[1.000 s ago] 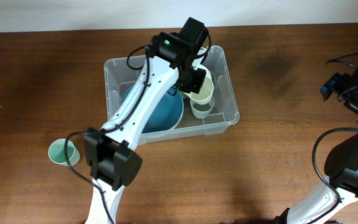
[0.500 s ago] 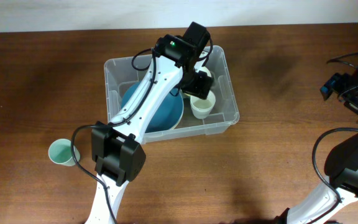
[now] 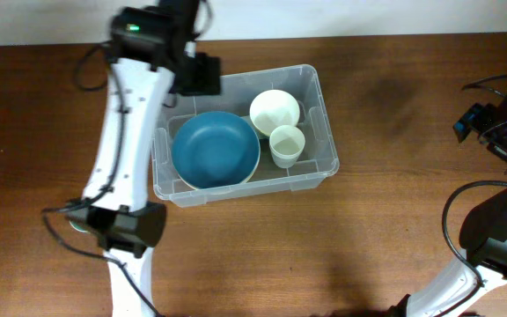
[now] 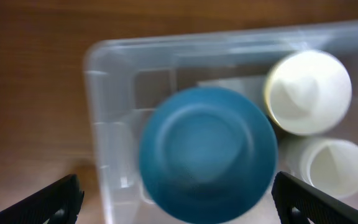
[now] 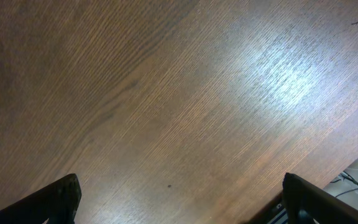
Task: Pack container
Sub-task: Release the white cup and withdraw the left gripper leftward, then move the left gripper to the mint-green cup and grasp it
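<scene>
One clear plastic container [image 3: 327, 132] sits near the middle of the brown wooden surface [image 3: 394, 229], toward its far edge. It holds four things: one blue bowl [image 3: 216, 150] on the left, one cream bowl [image 3: 275, 112] at the far right, and two nested upright pale cups [image 3: 287, 144] just beside that bowl. The left tool [image 4: 178, 202] hovers above the container, jaws spread wide, empty. The right tool [image 5: 180, 202], likewise wide and empty, hangs over bare wood, well apart.

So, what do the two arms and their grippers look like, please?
Both arms have white tube-like links and bulky black joint housings. The left arm has a small green light near its wrist, with thin black cables beside it. The right arm carries a looping black cable. The left gripper and right gripper have black fingers.
</scene>
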You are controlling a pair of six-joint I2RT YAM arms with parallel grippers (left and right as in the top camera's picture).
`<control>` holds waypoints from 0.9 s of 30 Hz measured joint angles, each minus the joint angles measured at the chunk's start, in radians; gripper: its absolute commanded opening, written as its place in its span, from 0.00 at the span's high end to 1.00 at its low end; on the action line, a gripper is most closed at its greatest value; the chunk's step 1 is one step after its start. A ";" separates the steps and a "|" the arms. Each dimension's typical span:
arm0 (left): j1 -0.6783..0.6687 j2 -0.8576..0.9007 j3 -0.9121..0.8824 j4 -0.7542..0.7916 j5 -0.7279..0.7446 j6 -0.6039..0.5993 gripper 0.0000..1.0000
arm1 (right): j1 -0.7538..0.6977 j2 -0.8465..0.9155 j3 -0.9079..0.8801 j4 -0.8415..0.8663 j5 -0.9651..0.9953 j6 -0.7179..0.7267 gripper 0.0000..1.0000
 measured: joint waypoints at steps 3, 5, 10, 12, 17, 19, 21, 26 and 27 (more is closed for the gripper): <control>0.082 -0.097 -0.075 0.005 -0.003 -0.015 0.01 | 0.000 0.000 0.000 0.000 0.000 0.000 0.01; 0.153 -0.208 -0.198 0.001 -0.005 -0.039 0.01 | 0.000 0.000 0.000 0.000 0.000 0.000 0.01; 0.386 -0.477 -0.603 0.008 -0.017 -0.201 0.01 | 0.000 0.000 0.000 0.001 0.000 0.000 0.01; 0.468 -0.539 -0.748 0.026 -0.016 -0.274 0.01 | 0.000 0.000 0.000 0.000 0.000 0.000 0.01; 0.689 -0.640 -1.038 0.130 -0.001 -0.368 0.01 | 0.000 0.000 0.000 0.000 0.000 0.000 0.01; 0.753 -0.663 -1.134 0.175 0.021 -0.383 0.01 | 0.000 0.000 0.000 0.000 0.000 0.000 0.01; 0.797 -0.677 -1.238 0.224 0.052 -0.394 0.01 | 0.000 0.000 0.000 0.000 0.000 0.000 0.01; 0.853 -0.679 -1.424 0.338 0.074 -0.411 0.01 | 0.000 0.000 0.000 0.000 0.000 0.000 0.01; 0.861 -0.681 -1.464 0.375 0.078 -0.417 0.01 | 0.000 0.000 0.000 0.000 0.000 0.000 0.01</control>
